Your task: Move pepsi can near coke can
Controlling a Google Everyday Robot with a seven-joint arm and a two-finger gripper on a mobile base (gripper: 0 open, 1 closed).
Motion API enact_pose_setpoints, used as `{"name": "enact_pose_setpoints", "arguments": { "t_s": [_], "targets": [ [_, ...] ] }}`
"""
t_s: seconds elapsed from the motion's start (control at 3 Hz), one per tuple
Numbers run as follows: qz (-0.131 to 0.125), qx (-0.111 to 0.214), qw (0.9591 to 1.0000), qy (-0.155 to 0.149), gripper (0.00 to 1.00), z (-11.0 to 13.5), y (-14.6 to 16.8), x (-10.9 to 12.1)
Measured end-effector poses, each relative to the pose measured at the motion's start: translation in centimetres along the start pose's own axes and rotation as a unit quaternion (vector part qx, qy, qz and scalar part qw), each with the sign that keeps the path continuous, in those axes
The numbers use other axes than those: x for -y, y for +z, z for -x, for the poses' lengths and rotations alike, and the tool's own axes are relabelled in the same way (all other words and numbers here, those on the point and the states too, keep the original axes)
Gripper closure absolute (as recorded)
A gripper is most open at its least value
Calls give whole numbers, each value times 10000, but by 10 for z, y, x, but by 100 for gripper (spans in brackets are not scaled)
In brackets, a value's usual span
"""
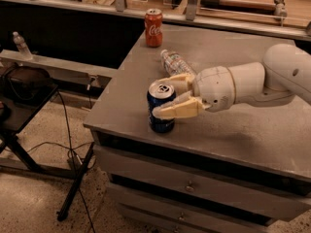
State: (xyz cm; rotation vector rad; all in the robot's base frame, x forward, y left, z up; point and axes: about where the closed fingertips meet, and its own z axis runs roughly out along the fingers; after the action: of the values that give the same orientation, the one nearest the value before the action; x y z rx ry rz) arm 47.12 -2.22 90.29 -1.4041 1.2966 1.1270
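1. Dark blue aluminium pepsi can with silver top: upright near the front left corner of the grey flat-topped cabinet.
2. White-armed gripper: reaches in from the right, with its two cream fingers closing on opposite sides of the pepsi can.
3. Red aluminium coke can with white script: upright at the cabinet's far edge, well apart from the pepsi can.
4. Clear plastic bottle: lying on its side between the two cans.

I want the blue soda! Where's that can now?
In the camera view, the pepsi can stands near the table's front left edge, between the robot's closing fingers, with the plastic bottle just behind it and the coke can farther back.
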Motion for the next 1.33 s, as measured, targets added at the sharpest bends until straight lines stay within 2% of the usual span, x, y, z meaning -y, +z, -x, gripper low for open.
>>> {"name": "enact_pose_setpoints", "arguments": {
  "t_s": [0.33,1.0,1.33],
  "targets": [
    [-26,-8,10000,40,73,-2,-2,4],
    [-171,260,9994,126,100,0,-3,14],
    [-429,391,9983,90,100,11,-10,21]
  ]
}}
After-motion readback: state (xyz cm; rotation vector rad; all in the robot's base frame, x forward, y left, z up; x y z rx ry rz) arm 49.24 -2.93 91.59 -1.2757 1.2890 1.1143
